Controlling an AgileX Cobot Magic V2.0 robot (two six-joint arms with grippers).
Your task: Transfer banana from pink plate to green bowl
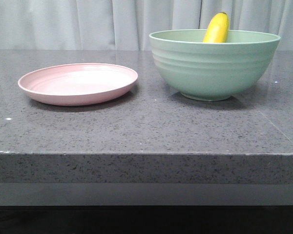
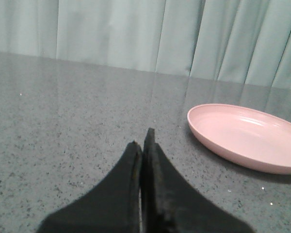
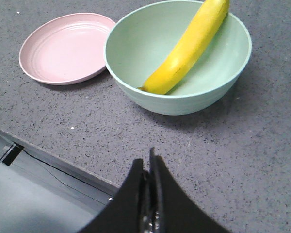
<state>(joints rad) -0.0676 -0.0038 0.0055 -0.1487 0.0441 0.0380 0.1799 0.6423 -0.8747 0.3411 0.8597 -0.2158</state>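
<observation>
I see the banana (image 3: pixel 189 48) leaning inside the green bowl (image 1: pixel 214 66), the pink plate (image 1: pixel 78 83) beside it bare. Left tool (image 2: pixel 143 141) and right tool (image 3: pixel 148 162) both clenched, holding nothing.

banana (image 1: pixel 217 28) in bowl (image 1: pixel 213 66), leaning on its rim | plate (image 1: pixel 78 83) left of bowl, seemingly apart

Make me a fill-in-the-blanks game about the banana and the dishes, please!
1. The banana lies inside the green ____.
2. The pink plate has ____ on it.
3. The left gripper and the right gripper are both ____.
4. The banana's tip sticks up above the bowl's ____.

Missing words: bowl; nothing; shut; rim
</observation>
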